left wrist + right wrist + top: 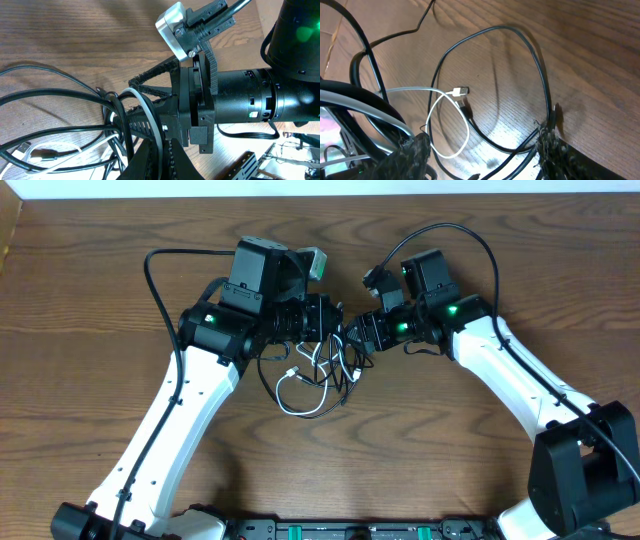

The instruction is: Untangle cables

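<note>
Wooden table (90,300), tangled cables (312,388), left hand (337,322) and right hand (354,334) close together

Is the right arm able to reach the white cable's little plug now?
Probably yes: the right tool is open, and the white cable's plug lies uncovered ahead of it, a black cable beside.

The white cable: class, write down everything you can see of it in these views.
The white cable is a thin, smooth, flexible cord, plastic-looking, and shorter than the black cables it is mixed with. It hangs from the left hand, its lower part curled into a loose loop. One end carries a small silvery metal plug, which is free beside a black cable's end. Black cords cross it, and its other end is hidden.
</note>
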